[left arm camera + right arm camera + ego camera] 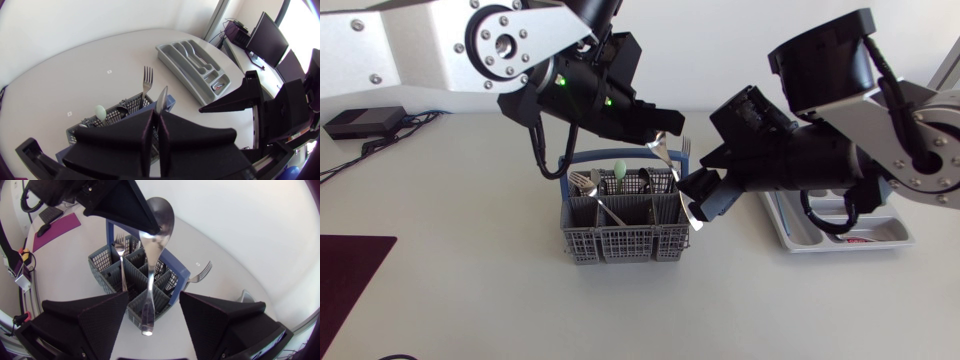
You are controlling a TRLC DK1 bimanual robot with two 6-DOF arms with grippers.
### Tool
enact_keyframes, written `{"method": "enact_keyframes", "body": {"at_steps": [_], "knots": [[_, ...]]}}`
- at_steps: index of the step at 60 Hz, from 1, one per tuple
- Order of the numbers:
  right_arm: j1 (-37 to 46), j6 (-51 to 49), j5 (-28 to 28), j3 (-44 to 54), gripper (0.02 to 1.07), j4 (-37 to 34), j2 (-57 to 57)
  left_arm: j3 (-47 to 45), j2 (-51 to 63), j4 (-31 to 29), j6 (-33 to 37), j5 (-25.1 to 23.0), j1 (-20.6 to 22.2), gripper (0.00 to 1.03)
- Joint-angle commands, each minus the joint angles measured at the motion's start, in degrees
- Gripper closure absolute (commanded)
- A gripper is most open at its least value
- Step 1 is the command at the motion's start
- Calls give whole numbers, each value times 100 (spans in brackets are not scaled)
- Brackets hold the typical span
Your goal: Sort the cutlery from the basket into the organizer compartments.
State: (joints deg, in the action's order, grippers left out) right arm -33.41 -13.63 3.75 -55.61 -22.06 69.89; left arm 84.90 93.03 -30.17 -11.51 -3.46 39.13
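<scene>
Spoon (150, 265): hangs in the air just past the basket's 2 o'clock corner, bowl up, handle down; also seen from overhead (690, 213) and from the left wrist (161, 100).
Left gripper (660, 130): fingers (145, 132) pressed together on the spoon's bowl end.
Right gripper (152, 299): fingers (107, 315) apart, one on each side of the spoon's handle, neither seen touching it.
Basket (625, 240): grey mesh with a blue handle, mid-table; forks (582, 180) and a green-tipped utensil (620, 167) stand in it.
Organizer (192, 62): grey tray at 3 o'clock from the basket, well apart, partly under the right arm; one small metal piece (217, 86) lies in an end compartment, kind unclear.
Mat (350, 270): dark maroon, 8 o'clock from the basket, at the table edge.
</scene>
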Motion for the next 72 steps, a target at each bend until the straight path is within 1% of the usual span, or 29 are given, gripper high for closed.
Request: {"method": "enact_keyframes", "body": {"at_steps": [1, 14, 16, 22, 35, 36, 41, 46, 52, 55, 72], "knots": [[-52, 132, -102, -230, 33, 97, 192, 228, 118, -24, -203, -163, -64, 100], [-52, 132, -217, -354, 34, 246, 526, 228, 145, -41, -282, -322, -134, 100], [-52, 132, -217, -371, 35, 264, 561, 220, 154, -41, -291, -330, -134, 100], [-61, 115, -217, -415, 47, 308, 649, 220, 162, -50, -299, -392, -161, 100], [-113, 88, -287, -477, 67, 378, 798, 202, 162, -59, -326, -471, -196, 100], [-140, 80, -287, -477, 70, 378, 807, 193, 162, -68, -326, -480, -205, 100], [-184, 80, -287, -477, 79, 378, 834, 176, 162, -59, -335, -515, -222, 100], [-219, 80, -287, -477, 85, 370, 860, 176, 154, -59, -335, -524, -222, 100], [-228, 71, -287, -468, 97, 361, 869, 167, 145, -59, -343, -532, -222, 100], [-236, 71, -287, -468, 100, 352, 869, 176, 145, -59, -343, -532, -222, 100], [-271, 53, -278, -424, 101, 326, 869, 176, 110, -41, -343, -550, -222, 99]]}}
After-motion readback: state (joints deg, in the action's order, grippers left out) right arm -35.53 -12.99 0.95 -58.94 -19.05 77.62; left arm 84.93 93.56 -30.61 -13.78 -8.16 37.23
